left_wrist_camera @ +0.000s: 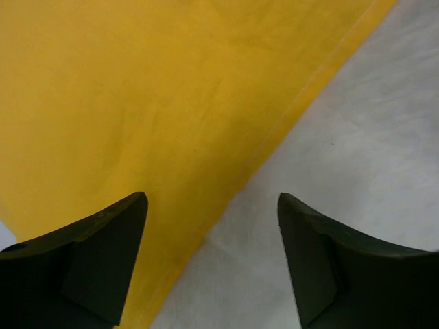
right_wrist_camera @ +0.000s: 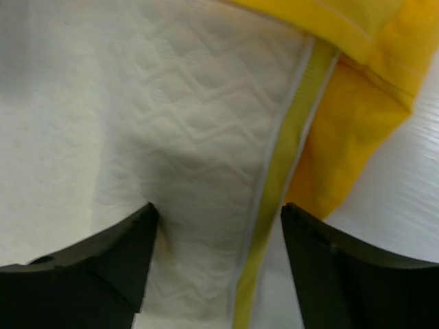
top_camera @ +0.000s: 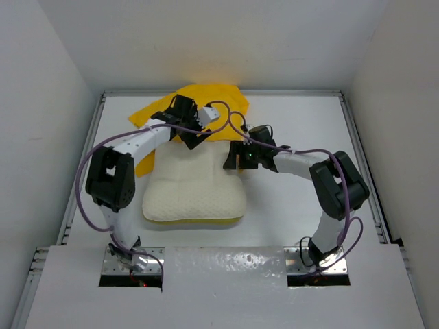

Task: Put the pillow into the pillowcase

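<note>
Pillow lies on the table, its far end touching the pillowcase. Left gripper hangs spread over the pillowcase's edge; right gripper is spread above the pillow's trimmed edge, gripping nothing.

top: overhead, far | wrists: close, downward | shared: pillow edge
</note>
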